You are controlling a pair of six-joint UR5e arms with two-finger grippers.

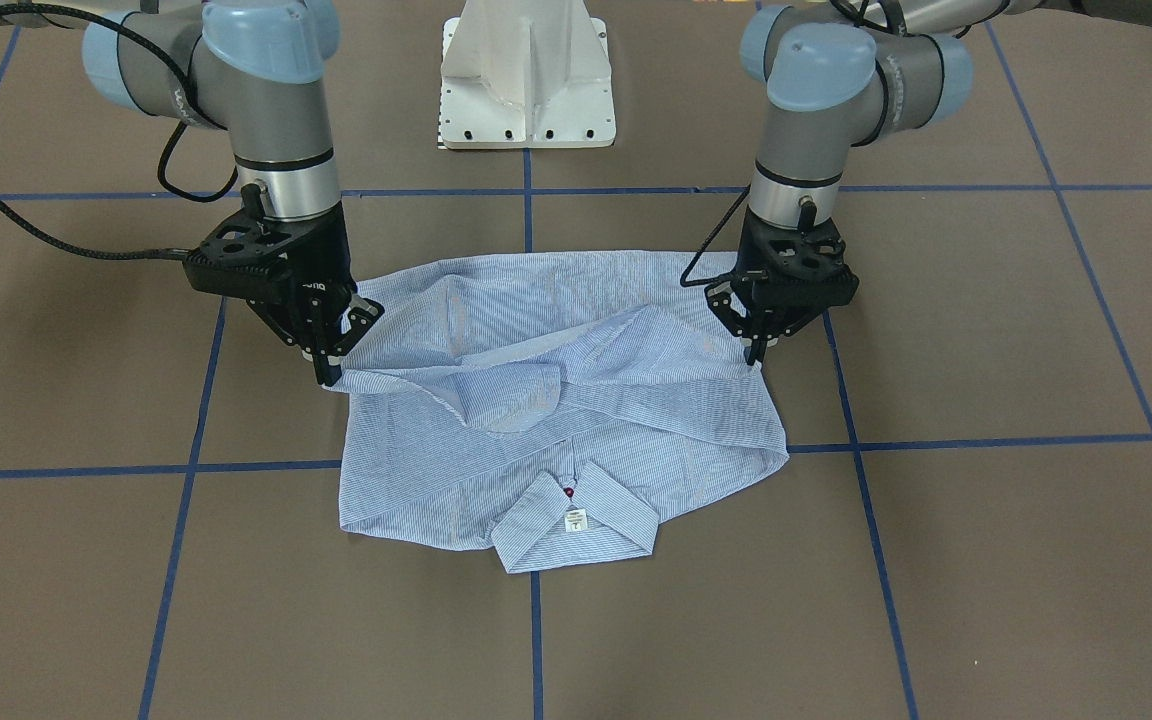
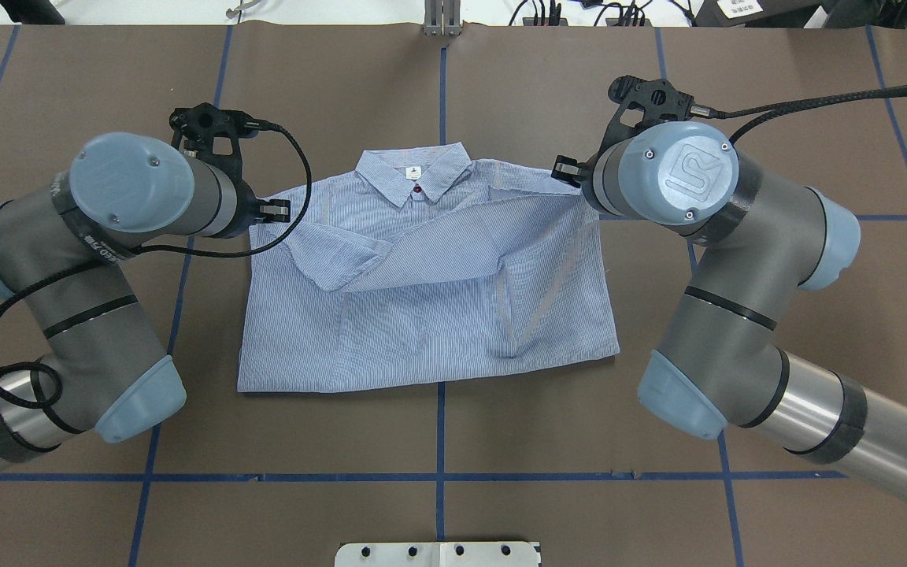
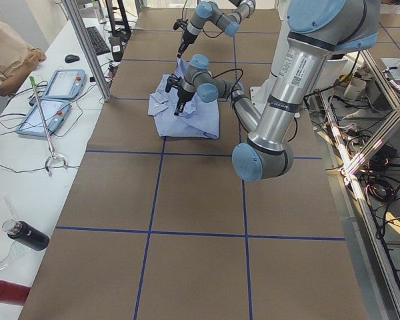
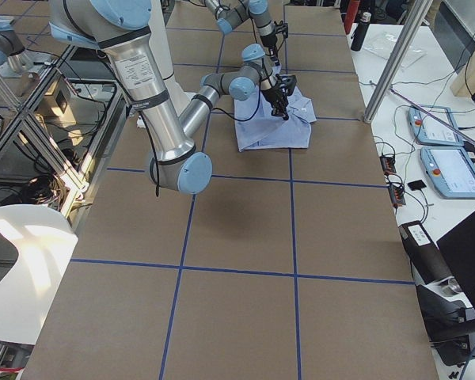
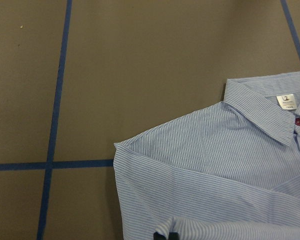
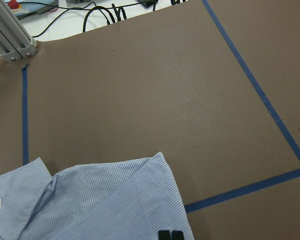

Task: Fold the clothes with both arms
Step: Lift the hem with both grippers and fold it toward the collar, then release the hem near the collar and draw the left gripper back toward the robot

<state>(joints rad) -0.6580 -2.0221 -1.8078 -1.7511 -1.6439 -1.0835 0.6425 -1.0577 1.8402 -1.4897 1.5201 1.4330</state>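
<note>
The light blue striped shirt [image 1: 556, 420] is partly lifted off the brown table, sleeves folded inward over the body. Its collar [image 1: 576, 520] with the white tag points away from the robot. My left gripper [image 1: 756, 352] stands at one side edge near the shoulder, and in the left wrist view its tips [image 5: 165, 235] are shut on the cloth [image 5: 215, 165]. At the opposite side edge, my right gripper [image 1: 328, 372] pinches a folded corner. Its tips [image 6: 170, 235] are closed on the shirt's edge [image 6: 115, 205]. From overhead the shirt [image 2: 422, 315] shows, but both wrists hide the fingertips.
The white pedestal base [image 1: 528, 80] stands behind the shirt. Blue tape lines [image 1: 186, 468] grid the table. A side bench holds pendants [image 3: 53, 93] and a bottle [image 3: 27, 235], with a person [image 3: 7, 53] seated there. An aluminium post [image 6: 12, 37] stands at the far table edge.
</note>
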